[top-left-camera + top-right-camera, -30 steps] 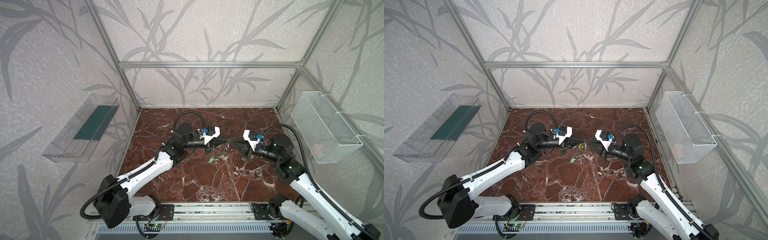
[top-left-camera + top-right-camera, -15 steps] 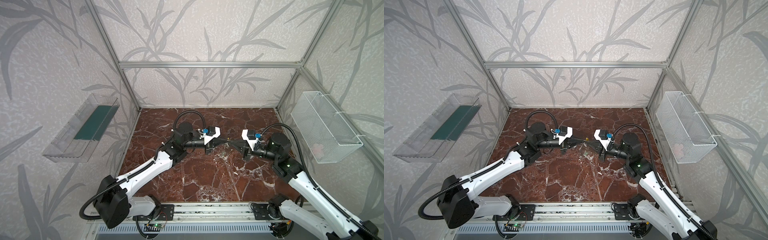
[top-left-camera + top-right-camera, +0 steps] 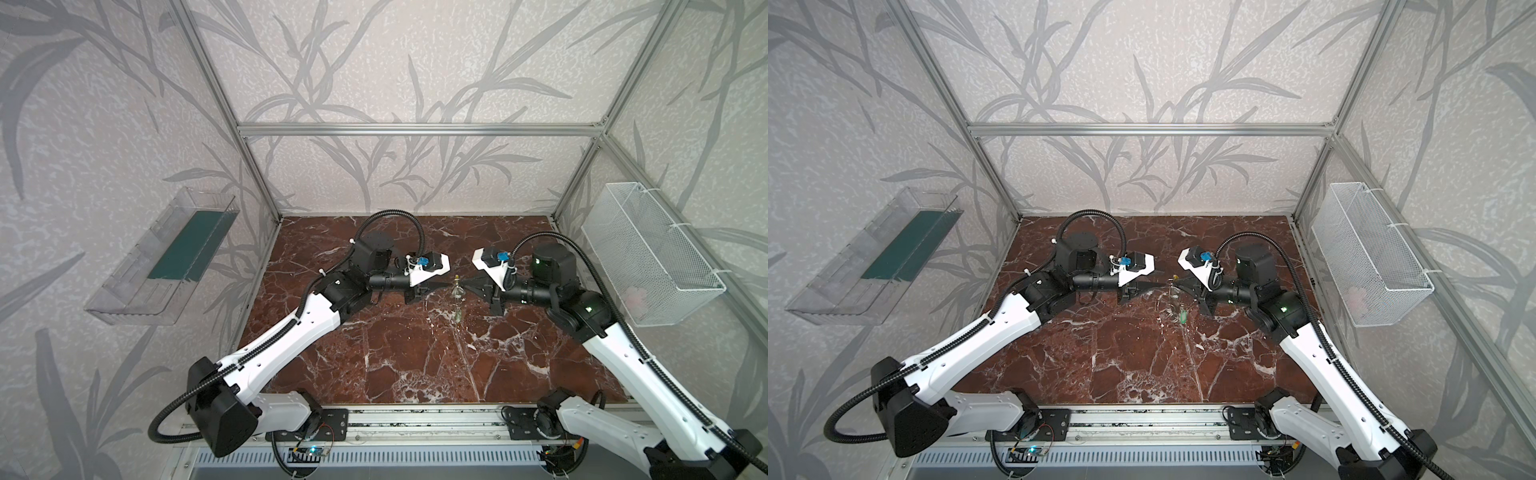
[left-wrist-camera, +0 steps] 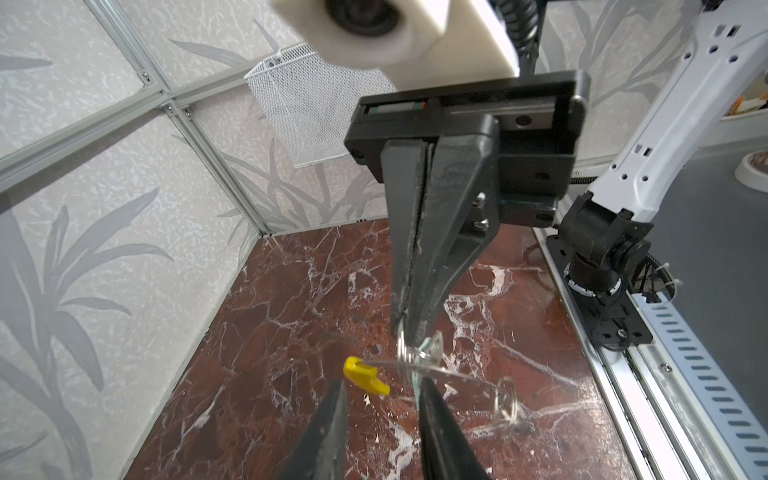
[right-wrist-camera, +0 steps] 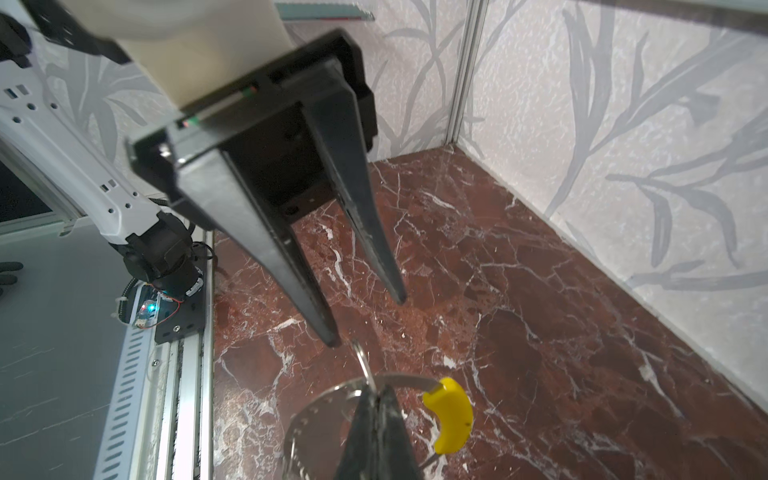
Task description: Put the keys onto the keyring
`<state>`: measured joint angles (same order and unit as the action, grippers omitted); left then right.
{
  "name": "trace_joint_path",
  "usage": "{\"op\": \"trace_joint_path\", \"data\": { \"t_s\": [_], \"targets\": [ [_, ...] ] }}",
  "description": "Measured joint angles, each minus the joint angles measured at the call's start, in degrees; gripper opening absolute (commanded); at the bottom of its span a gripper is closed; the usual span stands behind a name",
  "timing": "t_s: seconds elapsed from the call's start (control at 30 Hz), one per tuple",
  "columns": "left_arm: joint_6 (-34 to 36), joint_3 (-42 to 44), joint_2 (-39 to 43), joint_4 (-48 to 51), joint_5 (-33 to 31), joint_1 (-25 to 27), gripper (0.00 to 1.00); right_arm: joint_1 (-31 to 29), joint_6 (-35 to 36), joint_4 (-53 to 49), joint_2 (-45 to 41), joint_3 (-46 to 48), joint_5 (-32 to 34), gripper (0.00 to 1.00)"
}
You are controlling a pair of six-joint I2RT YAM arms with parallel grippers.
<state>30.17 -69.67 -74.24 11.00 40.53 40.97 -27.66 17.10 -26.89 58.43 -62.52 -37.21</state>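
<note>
While the right gripper pinches the keyring, the left gripper stands narrowly parted beside it, far from walls.

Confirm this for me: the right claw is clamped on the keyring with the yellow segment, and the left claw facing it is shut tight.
One detail is wrong. The left claw is not shut tight but open: the right wrist view shows its jaws standing clearly apart. The rest holds: the right claw is clamped on the keyring with the yellow segment, and the left claw faces it.
</note>
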Motion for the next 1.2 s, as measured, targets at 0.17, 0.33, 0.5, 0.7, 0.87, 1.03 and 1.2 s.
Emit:
{"op": "trace_joint_path", "data": {
  "t_s": [0.17, 0.33, 0.5, 0.7, 0.87, 1.03, 1.2],
  "targets": [
    [3.1, -2.6, -0.4, 5.4, -2.7, 1.4, 0.32, -1.7, 1.2, -5.3, 3.2, -1.8, 2.3, 0.0],
    [4.4, -3.5, -1.8, 8.3, -3.8, 1.8, 0.32, -2.0, 1.7, -6.6, 3.7, -1.9, 2.8, 0.0],
    [4.9, -3.5, -3.4, 10.1, -4.5, 2.0, 0.31, -2.1, 1.8, -6.7, 3.7, -2.0, 2.8, 0.0],
    [4.9, -4.2, -4.6, 10.5, -4.5, 2.2, 0.23, -2.1, 1.8, -6.6, 3.7, -2.0, 2.8, 0.0],
    [4.6, -4.4, -4.7, 10.3, -4.0, 2.3, 0.15, -2.3, 1.8, -6.4, 3.7, -2.0, 2.8, 0.0],
    [3.6, -4.4, -4.7, 9.6, -3.3, 2.4, 0.0, -2.4, 2.0, -5.7, 3.7, -1.9, 3.4, 0.05],
    [0.8, -3.6, -4.7, 5.6, -2.3, 2.3, 0.0, -2.3, 1.6, -2.1, 1.6, 0.5, 5.4, 0.29]
  ]
}}
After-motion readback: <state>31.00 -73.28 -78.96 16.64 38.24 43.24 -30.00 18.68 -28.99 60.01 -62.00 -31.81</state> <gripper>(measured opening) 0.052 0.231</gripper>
